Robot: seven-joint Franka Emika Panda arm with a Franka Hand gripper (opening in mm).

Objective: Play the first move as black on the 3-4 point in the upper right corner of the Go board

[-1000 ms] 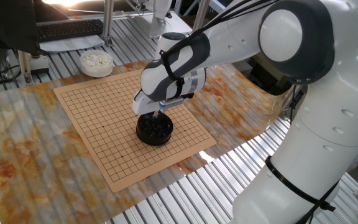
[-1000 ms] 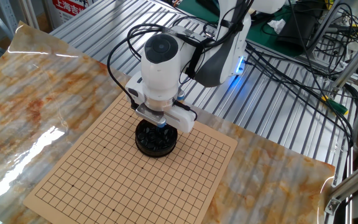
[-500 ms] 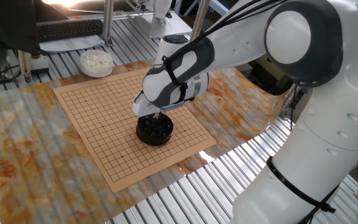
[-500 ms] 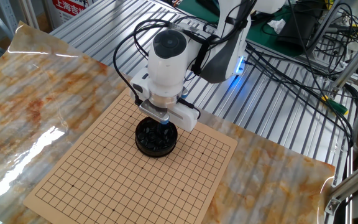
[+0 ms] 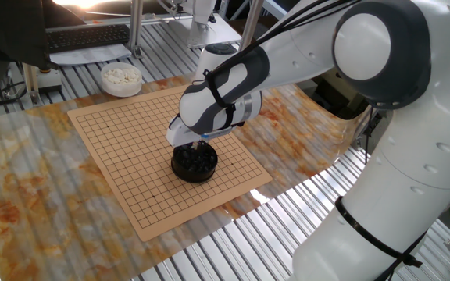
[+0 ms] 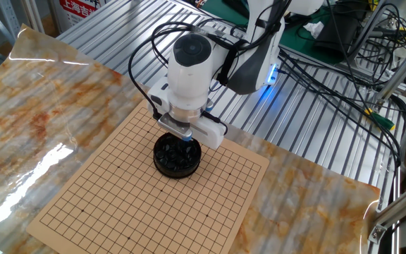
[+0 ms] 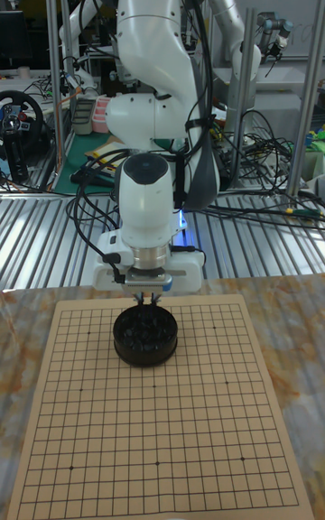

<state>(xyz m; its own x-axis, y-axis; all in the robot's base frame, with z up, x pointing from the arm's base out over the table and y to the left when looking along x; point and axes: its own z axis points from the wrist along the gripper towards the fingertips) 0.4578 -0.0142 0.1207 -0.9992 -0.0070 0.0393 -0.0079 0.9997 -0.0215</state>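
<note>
Pick-up step: jaws [image 7: 147, 301] narrowed, grip contents indiscernible, poised over black stone bowl [image 7: 144, 337] at board's [image 7: 208, 448] 11 o'clock; next, open jaws over bowl.

The Go board [image 6: 139, 212], lying across the middle of the frame, is showing matt tan wood ruled with thin black lines. The black bowl [image 6: 177, 156] on it is looking dull outside, while the stones heaped inside are glinting glossy. The table [image 6: 372, 152] is presenting ribbed, brushed metal slats, and a marbled orange-grey sheet [image 6: 41, 106] over it is shining like smooth plastic film, catching glare at left. The arm's shell [image 5: 381, 70] is gleaming as smooth white and grey plastic.
</note>
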